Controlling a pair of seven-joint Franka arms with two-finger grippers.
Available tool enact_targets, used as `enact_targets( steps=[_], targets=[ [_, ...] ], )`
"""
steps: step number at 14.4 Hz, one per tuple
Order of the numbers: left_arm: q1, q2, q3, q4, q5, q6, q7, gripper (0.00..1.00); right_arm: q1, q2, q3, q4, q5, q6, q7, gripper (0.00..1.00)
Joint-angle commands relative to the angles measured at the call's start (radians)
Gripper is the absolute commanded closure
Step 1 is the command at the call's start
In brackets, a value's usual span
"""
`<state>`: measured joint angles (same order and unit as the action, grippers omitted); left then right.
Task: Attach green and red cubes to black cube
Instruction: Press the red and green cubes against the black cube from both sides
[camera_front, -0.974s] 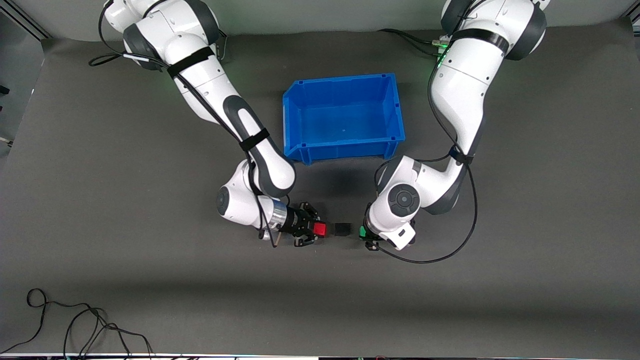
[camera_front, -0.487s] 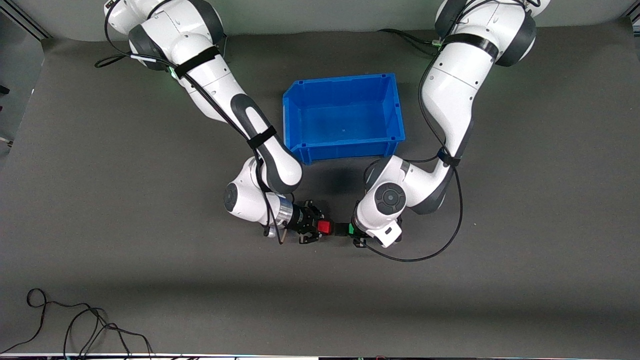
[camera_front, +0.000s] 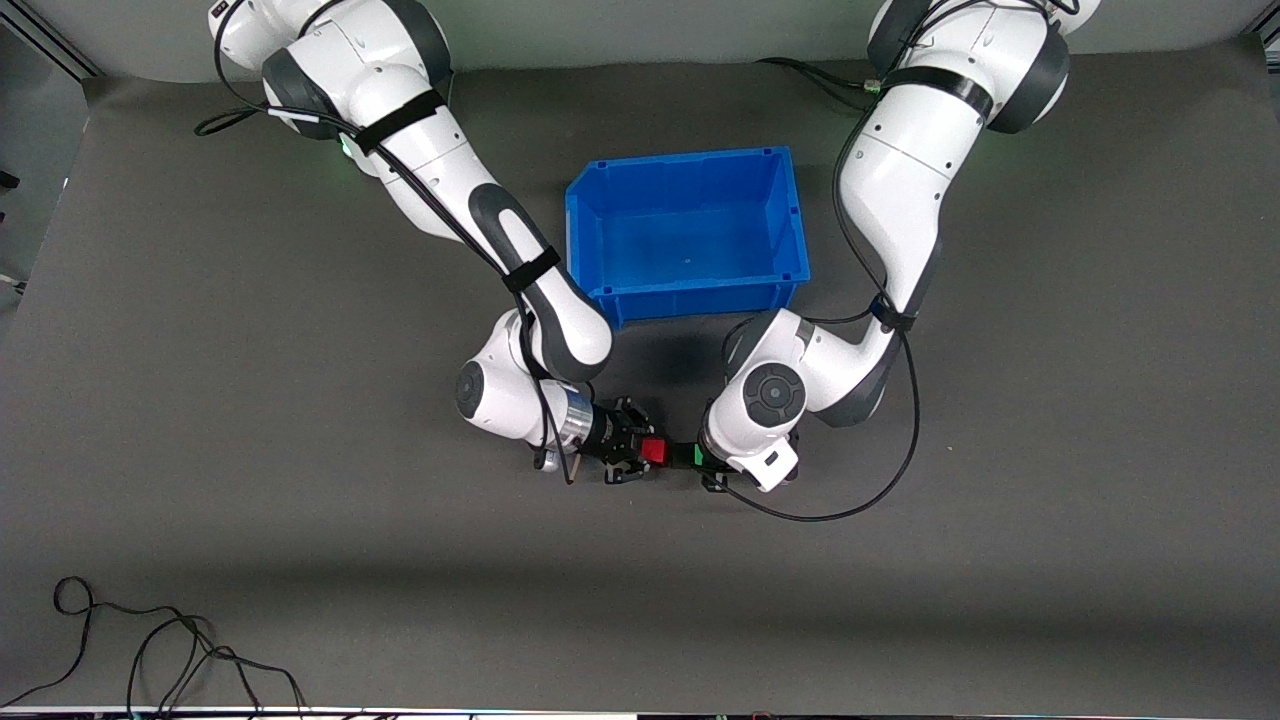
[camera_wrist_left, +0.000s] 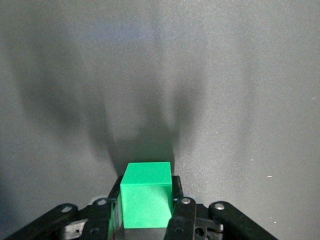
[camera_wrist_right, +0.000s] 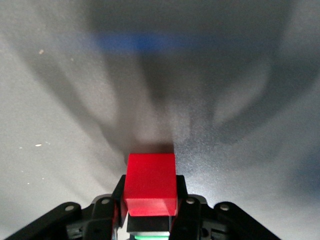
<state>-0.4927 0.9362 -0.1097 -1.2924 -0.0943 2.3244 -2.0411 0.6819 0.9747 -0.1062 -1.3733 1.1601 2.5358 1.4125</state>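
Note:
My right gripper (camera_front: 648, 452) is shut on the red cube (camera_front: 654, 451), low over the table and nearer the front camera than the blue bin. My left gripper (camera_front: 705, 458) is shut on the green cube (camera_front: 699, 456). The black cube (camera_front: 681, 456) sits between them, and the three cubes touch in a row. In the right wrist view the red cube (camera_wrist_right: 151, 184) sits between the fingers, with the black cube (camera_wrist_right: 150, 224) against it and a sliver of green after that. In the left wrist view the green cube (camera_wrist_left: 146, 195) fills the jaws.
An empty blue bin (camera_front: 700, 298) stands farther from the front camera than the cubes, between the two arms. Loose black cables (camera_front: 150, 650) lie at the table's front corner on the right arm's end. Grey mat surrounds the cubes.
Both grippers have moved inward toward the black cube with their cubes. The gaps on each side of the black cube have closed and the three cubes now touch.

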Motion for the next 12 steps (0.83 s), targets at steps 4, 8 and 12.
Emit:
enact_targets(
  steps=[4,8,12],
  targets=[
    [-0.024,0.021,0.008,0.033,-0.007,-0.016,-0.022,1.00,0.033,0.035,-0.012,0.049,0.018,0.020,0.020,0.65],
    [-0.026,0.019,0.008,0.035,-0.002,-0.016,-0.016,0.90,0.033,0.035,-0.012,0.049,0.020,0.020,0.022,0.37],
    [-0.026,0.019,0.008,0.035,0.007,-0.019,-0.013,0.57,0.031,0.033,-0.012,0.056,0.018,0.028,0.020,0.00]
  ],
)
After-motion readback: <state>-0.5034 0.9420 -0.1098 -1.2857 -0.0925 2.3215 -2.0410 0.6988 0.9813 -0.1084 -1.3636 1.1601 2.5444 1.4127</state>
